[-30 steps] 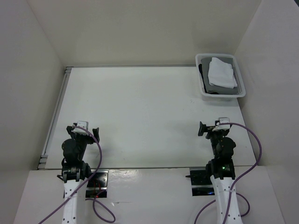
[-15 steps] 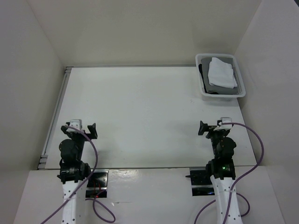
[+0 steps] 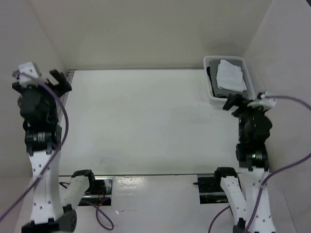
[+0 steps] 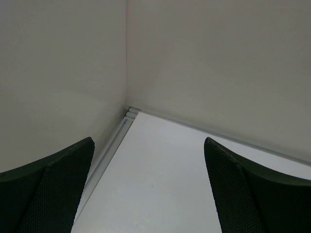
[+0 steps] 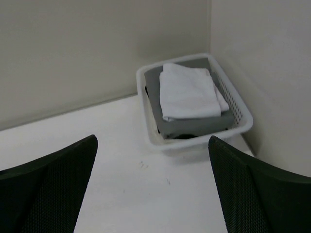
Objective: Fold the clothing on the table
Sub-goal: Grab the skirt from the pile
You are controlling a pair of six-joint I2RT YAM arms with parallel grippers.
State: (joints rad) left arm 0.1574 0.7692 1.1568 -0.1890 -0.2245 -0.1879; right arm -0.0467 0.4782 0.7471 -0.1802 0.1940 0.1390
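Note:
The white clothing lies folded inside a white plastic basket at the table's far right corner, on top of a dark grey cloth. My right gripper hangs open in the air just short of the basket's near side, with nothing between its fingers. My left gripper is open too, raised high over the table's far left corner and holding nothing.
A thin metal rail runs along the table's left edge and the back edge. Pale walls close the table in on the left, back and right. The arm bases stand at the near edge.
Both arms rose from low poses at the near edge. The left gripper swung up toward the far left corner, the right one up toward the basket. Both stayed open.

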